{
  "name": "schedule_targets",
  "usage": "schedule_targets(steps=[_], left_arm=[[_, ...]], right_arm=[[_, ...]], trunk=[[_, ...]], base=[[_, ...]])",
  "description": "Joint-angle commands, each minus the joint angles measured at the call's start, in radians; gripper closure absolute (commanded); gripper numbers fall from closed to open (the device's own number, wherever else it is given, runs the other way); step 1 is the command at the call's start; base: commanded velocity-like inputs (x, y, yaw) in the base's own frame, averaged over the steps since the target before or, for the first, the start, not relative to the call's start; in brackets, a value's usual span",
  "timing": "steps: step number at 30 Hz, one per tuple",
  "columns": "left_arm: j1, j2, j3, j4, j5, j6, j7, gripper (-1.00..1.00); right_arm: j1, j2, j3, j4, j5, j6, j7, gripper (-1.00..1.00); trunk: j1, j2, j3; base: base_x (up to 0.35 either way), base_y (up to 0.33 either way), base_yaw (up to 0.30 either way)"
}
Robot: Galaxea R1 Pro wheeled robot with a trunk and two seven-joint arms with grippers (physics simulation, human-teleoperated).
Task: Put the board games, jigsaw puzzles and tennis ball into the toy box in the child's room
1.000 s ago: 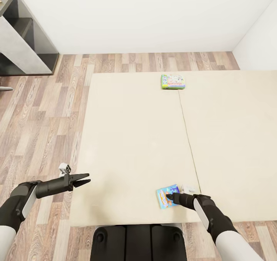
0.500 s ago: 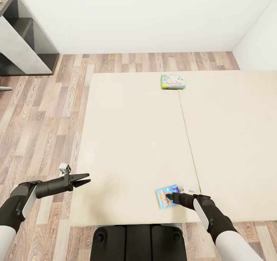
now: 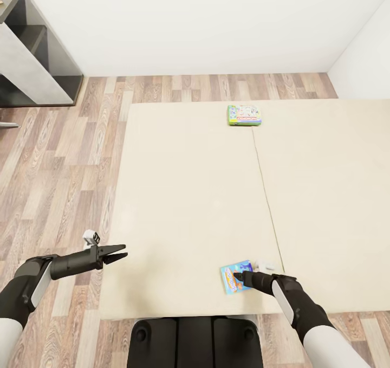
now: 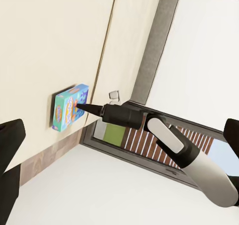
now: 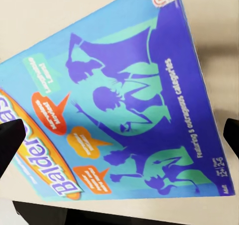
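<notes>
Head view looks down on the cream bed (image 3: 189, 205), where the right gripper (image 3: 238, 277) has its tips over the middle of the blue game box (image 3: 234, 277); whether its fingers are together or apart cannot be told. Far beyond it, at the bed's other edge, lies the pale green game box (image 3: 244, 115), with nothing between. The left gripper (image 3: 120, 257) hovers off the bed's side, fingers wide open and empty. A dark shelf unit (image 3: 32, 53) stands away to its left, partly cut off. The right wrist view shows the blue cover (image 5: 114, 110) close, some corners out of frame.
</notes>
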Motion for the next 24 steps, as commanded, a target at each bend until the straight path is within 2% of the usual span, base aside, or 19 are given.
schedule_targets(steps=[1,24], left_arm=[[0.000,0.000,0.000,0.000,0.001,0.011,-0.003,-1.00],[0.000,0.000,0.000,0.000,0.001,0.011,-0.003,-1.00]], right_arm=[[0.000,0.001,-0.003,-0.001,-0.005,0.007,0.002,-1.00],[0.000,0.001,-0.002,0.001,-0.005,0.006,0.002,-1.00]], trunk=[[0.001,-0.001,-0.001],[0.001,-0.001,-0.001]], base=[[0.000,0.005,0.000],[0.000,0.034,0.000]])
